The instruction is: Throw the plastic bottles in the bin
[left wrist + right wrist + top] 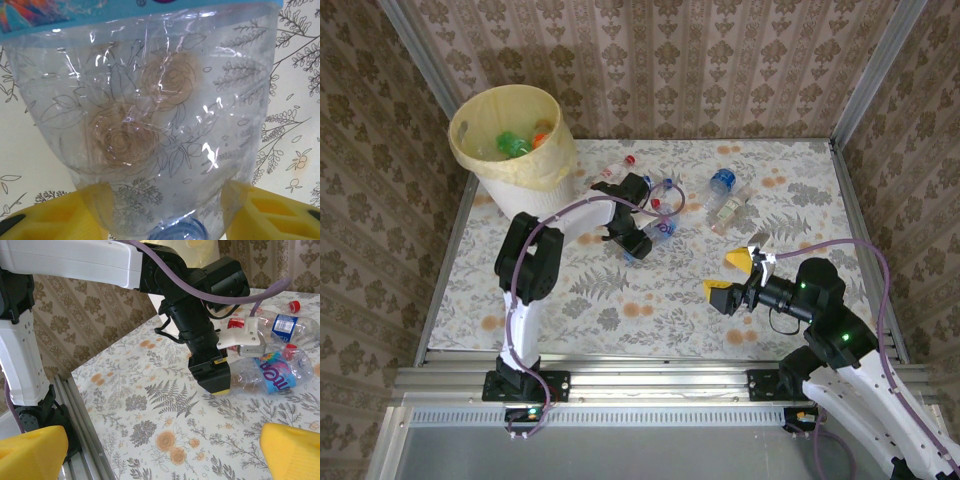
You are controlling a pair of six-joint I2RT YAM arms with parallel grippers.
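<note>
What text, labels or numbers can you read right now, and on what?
Nothing reads for certain.
Bottle between the fingers of the left gripper: big pink letters on its turquoise label, sideways and curving out of sight; not legible.
Blue-labelled bottle behind it: white print, too small to read.

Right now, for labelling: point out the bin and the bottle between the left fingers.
bin [548, 158], top external view, bag-covered outer wall.
bottle [150, 125], left wrist view, clear body.
</note>
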